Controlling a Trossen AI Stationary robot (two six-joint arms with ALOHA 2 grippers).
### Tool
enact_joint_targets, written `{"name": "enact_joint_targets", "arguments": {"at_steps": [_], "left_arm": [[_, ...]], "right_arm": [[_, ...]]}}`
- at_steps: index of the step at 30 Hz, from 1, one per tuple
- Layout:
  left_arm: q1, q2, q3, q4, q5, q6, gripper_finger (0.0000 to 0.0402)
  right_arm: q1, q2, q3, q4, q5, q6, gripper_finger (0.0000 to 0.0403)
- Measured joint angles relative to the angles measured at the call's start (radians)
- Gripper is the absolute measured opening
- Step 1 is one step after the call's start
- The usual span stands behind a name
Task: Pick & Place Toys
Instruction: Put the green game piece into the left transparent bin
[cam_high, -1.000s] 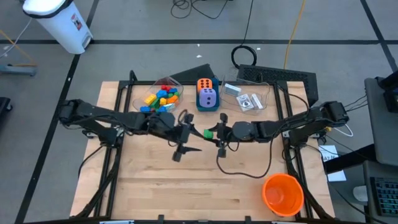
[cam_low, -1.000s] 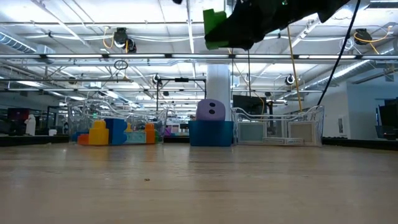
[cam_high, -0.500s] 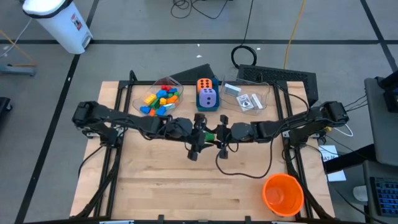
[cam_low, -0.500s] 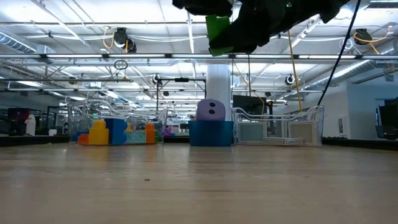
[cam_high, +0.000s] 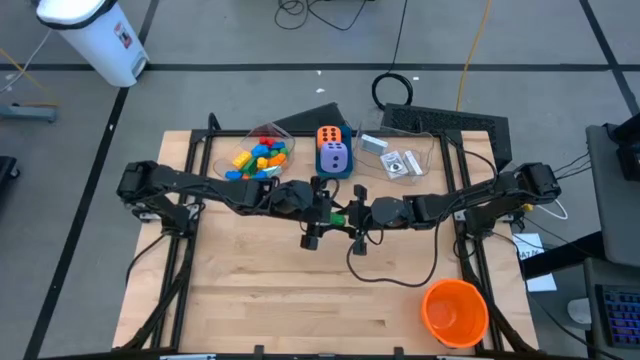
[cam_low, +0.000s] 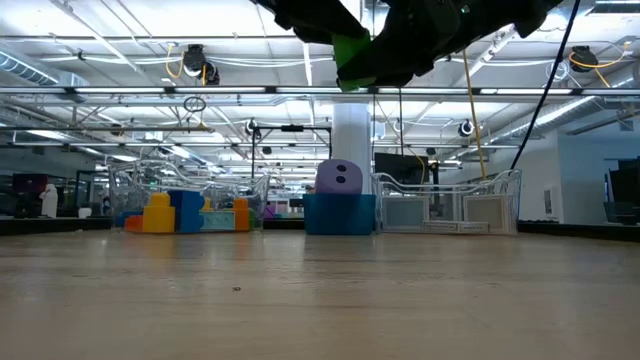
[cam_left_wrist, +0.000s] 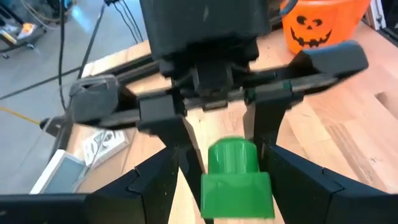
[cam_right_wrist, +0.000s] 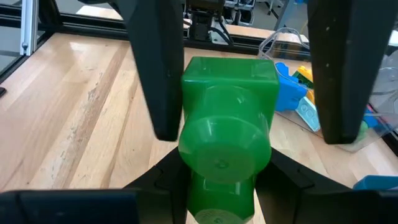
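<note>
High above the table's middle, a green brick (cam_high: 337, 213) is held by my right gripper (cam_high: 349, 213), which reaches in from the table's right and is shut on it. The brick has a round stud end toward the right arm and a square block end (cam_right_wrist: 230, 74) toward the left arm. My left gripper (cam_high: 328, 210) comes from the table's left and is open. Its two fingers (cam_right_wrist: 155, 68) stand on either side of the block end, one close beside it and the other with a clear gap. In the low view the brick (cam_low: 350, 55) hangs well above the wood. My right gripper pinches the brick's round stud end (cam_left_wrist: 231, 155) between its two fingers (cam_left_wrist: 266, 124). The fingers come about level from the table's right and lie along the brick. The brick sticks out forward past the fingertips, lifted clear of the table.
At the far edge stand a clear tub of coloured bricks (cam_high: 258, 158), a blue box (cam_high: 333, 168) with an orange and a purple die, and a clear tub with white cards (cam_high: 400, 160). An orange cup (cam_high: 455, 312) is at the near right. A black cable (cam_high: 390, 278) lies near the middle.
My left gripper has moved toward the table's right and a little down, up to the green brick, and its fingers now stand on either side of it. The right gripper and the brick have stayed where they were.
</note>
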Motion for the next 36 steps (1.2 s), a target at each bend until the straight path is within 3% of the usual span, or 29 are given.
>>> {"name": "enact_joint_targets", "arguments": {"at_steps": [12, 20, 24, 36], "left_arm": [[0.012, 0.0, 0.0, -0.039, 0.004, -0.025, 0.023], [0.012, 0.0, 0.0, -0.046, 0.008, -0.025, 0.0136], [0.009, 0.0, 0.0, -0.046, 0.006, 0.009, 0.0136], [-0.001, -0.08, -0.001, -0.158, -0.008, 0.03, 0.0136]], "right_arm": [[0.0, 0.0, 0.0, 0.002, 0.003, -0.011, 0.0131], [0.0, 0.0, 0.0, 0.002, 0.01, -0.015, 0.0132], [0.0, 0.0, 0.0, 0.001, 0.011, -0.026, 0.0135], [-0.001, -0.032, 0.0, -0.005, 0.0, -0.071, 0.0223]]}}
